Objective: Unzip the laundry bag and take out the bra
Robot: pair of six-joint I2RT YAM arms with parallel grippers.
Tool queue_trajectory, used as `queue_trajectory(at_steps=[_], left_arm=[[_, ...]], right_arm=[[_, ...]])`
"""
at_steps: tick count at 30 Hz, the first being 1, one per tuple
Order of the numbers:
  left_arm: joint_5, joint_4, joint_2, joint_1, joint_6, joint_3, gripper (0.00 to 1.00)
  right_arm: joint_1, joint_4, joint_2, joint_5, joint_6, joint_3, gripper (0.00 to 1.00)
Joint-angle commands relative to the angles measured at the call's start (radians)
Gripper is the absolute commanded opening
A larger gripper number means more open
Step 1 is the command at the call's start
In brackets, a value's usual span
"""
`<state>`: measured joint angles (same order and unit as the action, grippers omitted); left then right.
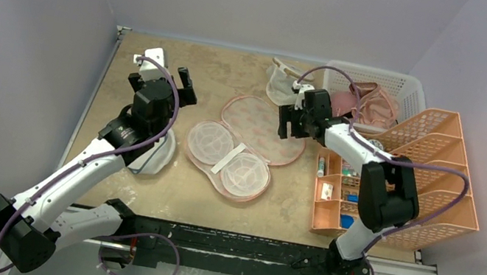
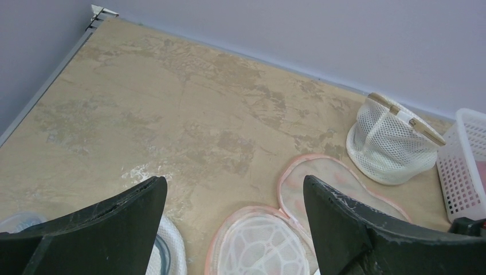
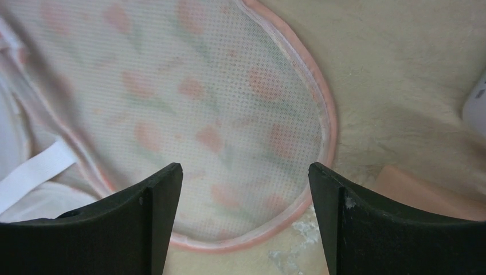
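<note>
Beneath right pincer (image 3: 245, 192), laundry bag (image 1: 249, 120) partly hidden; jaws apart, empty.

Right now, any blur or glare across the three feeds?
Top external: sharp, even light, only soft shadows. Left wrist: table crisp throughout. Right wrist: laundry bag too close, its print smeared out of focus; no obvious glare in any view.

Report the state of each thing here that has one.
Peach leaf-printed oval fabric laundry bag: opened out flat.
Dusty brownish-pink moulded-cup bra: out of the bag, lying in the white plastic basket.
White mesh cup-shaped pouch: standing upright.
Round white mesh pouch: lying flat.
Left gripper: jaws open, empty, raised.
Right gripper: jaws open, empty, above the bag's printed half.
</note>
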<state>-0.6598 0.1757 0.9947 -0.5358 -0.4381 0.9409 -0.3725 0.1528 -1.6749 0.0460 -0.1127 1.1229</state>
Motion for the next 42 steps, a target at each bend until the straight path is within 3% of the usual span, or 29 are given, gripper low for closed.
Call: queue_trajectory(at_steps=[1,16,20,25,30,42], left_arm=[[-0.006,-0.022,-0.008,0.008,-0.002,0.047,0.90],[0.031,-0.036,-0.010,0.008,0.004,0.041,0.99],[0.033,-0.038,-0.012,0.008,0.000,0.039,1.00],[0.023,-0.038,-0.019,0.008,-0.001,0.037,0.99],[0.025,-0.041,-0.023,0.008,0.000,0.033,1.00],[0.025,-0.041,-0.023,0.008,0.000,0.034,1.00]], right_arm=[[0.021,-0.073,-0.063,-0.032,0.007,0.050,0.82],[0.078,-0.127,-0.280,-0.033,0.079,0.195,0.71],[0.079,-0.143,-0.310,0.007,0.082,0.215,0.57],[0.078,-0.151,-0.323,0.013,0.084,0.217,0.33],[0.078,-0.140,-0.273,0.015,0.085,0.210,0.01],[0.055,-0.019,-0.076,-0.048,0.098,0.247,0.00]])
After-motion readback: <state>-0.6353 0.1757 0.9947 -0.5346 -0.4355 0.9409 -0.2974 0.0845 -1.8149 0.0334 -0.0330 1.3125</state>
